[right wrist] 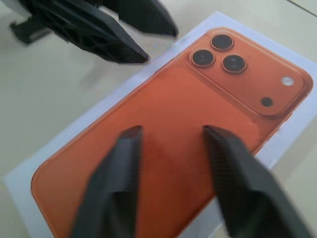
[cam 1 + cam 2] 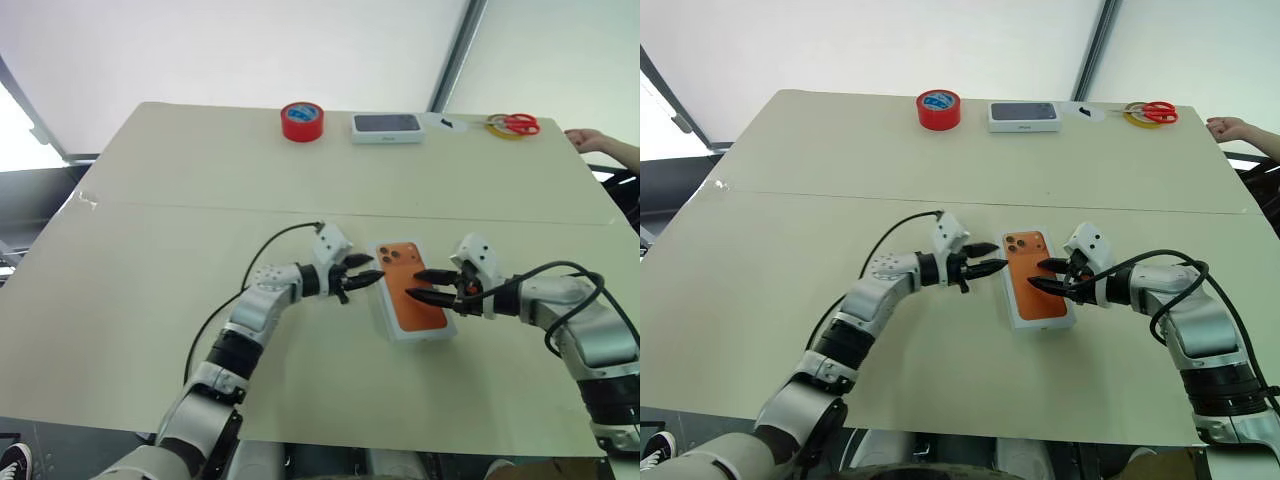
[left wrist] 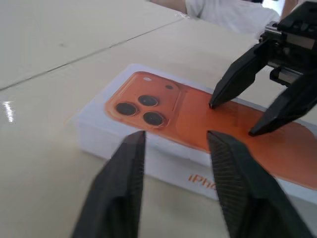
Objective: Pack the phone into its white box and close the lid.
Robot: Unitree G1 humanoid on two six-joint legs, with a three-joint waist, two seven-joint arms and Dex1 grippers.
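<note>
The white box [image 3: 163, 163] lies closed near the middle of the table. Its lid [image 2: 420, 318] is on top and bears an orange phone picture with three dark lenses, with orange lettering along the side wall. The phone itself is hidden. My left gripper [image 2: 358, 278] is open just off the box's left edge, nothing between its fingers [image 3: 131, 168]. My right gripper [image 2: 428, 285] is open too, hovering over the lid's right half with its fingertips [image 1: 130, 144] close above the orange print. Neither gripper holds anything.
Along the table's far edge stand a red tape roll [image 2: 302, 121], a white box with a dark phone picture [image 2: 387, 127] and red-handled scissors [image 2: 516, 124] on a yellow ring. A person's hand [image 2: 590, 138] rests at the far right corner.
</note>
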